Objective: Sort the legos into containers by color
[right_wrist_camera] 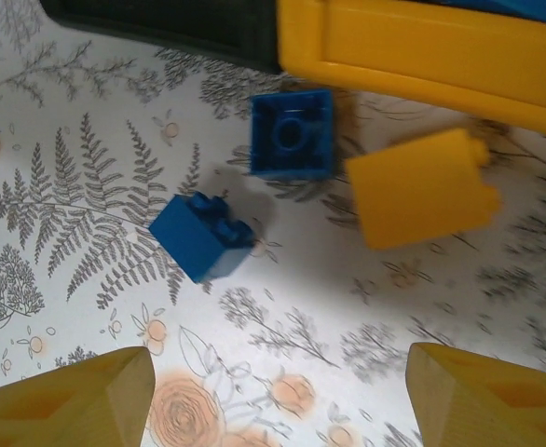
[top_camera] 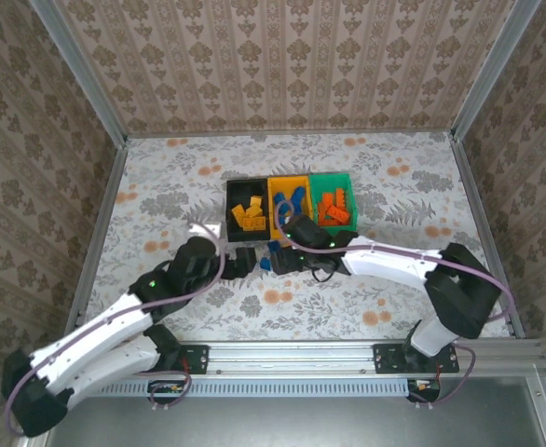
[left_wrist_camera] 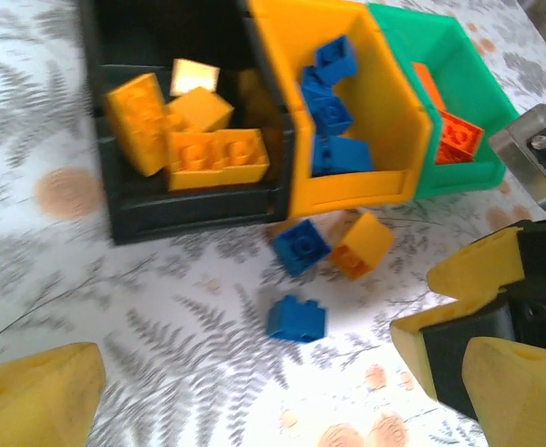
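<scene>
Left claw [left_wrist_camera: 268,368] and right claw [right_wrist_camera: 278,358] hang open, ready to grab. Three legos [right_wrist_camera: 201,237] lie unsorted beside the containers [left_wrist_camera: 348,191].

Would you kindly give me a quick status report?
Left gripper open, right gripper open, both empty. Upturned blue lego, tilted blue lego, yellow lego loose before containers. Nothing blocking.

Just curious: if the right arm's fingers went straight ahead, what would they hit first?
Probably the bare tablecloth, just short of the tilted blue brick, the nearest piece ahead of the open right fingers. Depth is hard to judge.
</scene>
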Robot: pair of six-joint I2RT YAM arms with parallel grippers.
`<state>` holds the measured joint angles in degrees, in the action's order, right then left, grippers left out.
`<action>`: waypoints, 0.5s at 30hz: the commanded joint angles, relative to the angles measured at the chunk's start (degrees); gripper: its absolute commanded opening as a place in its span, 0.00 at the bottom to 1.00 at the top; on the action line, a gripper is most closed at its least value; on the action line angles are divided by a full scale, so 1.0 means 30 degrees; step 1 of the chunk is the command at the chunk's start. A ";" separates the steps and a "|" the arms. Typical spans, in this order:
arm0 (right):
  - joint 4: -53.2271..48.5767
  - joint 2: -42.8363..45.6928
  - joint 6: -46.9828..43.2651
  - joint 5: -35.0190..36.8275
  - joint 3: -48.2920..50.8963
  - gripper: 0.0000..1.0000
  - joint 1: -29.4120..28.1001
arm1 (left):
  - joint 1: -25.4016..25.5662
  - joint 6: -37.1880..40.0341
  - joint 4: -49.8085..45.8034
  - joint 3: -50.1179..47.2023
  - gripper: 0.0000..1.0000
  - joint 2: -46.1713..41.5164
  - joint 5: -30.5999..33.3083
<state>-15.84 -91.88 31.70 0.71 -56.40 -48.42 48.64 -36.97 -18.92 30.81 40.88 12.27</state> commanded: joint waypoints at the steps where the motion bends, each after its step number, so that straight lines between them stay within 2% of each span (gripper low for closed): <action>1: 0.0145 -0.1495 -0.0482 -0.0234 -0.1507 0.71 -0.0350 | -0.0149 -0.1804 -0.2975 -0.1173 1.00 -0.2482 0.1947; 6: -0.0162 -0.3809 -0.0672 -0.0240 -0.3113 0.66 -0.0596 | -0.0307 -0.2517 -0.3994 -0.2061 1.00 -0.4379 0.2171; 15: -0.0293 -0.6052 -0.0958 -0.0445 -0.4554 0.60 -0.0895 | -0.0485 -0.2530 -0.4077 -0.2153 1.00 -0.3988 0.2003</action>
<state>-15.31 -107.94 29.91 -0.34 -68.25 -50.43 47.77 -43.20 -29.91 24.99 28.73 17.23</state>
